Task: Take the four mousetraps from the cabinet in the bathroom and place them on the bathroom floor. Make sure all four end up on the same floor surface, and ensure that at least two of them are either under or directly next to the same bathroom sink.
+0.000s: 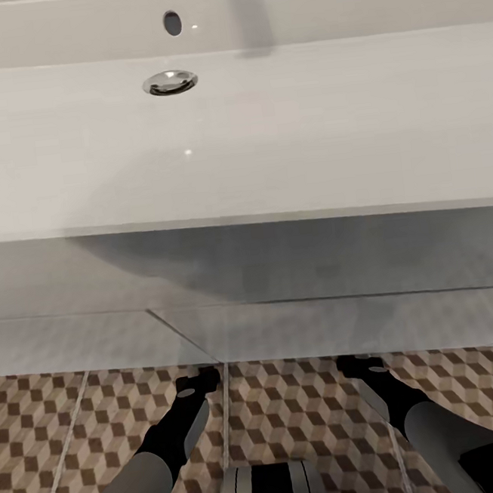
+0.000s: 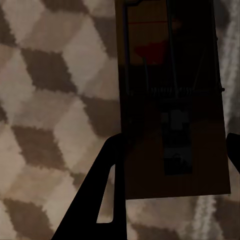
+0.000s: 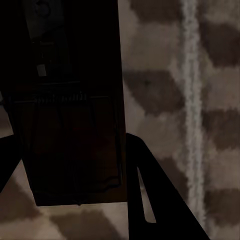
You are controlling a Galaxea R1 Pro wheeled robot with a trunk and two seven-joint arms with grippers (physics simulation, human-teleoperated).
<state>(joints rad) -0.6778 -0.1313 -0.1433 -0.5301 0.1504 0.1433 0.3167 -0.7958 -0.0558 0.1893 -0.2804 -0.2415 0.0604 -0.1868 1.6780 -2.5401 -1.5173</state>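
— Two mousetraps, one per pincer?
— Yes: left pincer (image 2: pixel 170 165) pinching a mousetrap (image 2: pixel 172 100), right pincer (image 3: pixel 65 165) pinching another (image 3: pixel 70 100) (both dim), above tiled floor (image 1: pixel 294 408), beneath the sink (image 1: pixel 235 141).

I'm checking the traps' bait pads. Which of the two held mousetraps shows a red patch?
The mousetrap between the left gripper fingers: a red patch sits near its far end. The mousetrap at the right gripper looks uniformly dark, no red visible.
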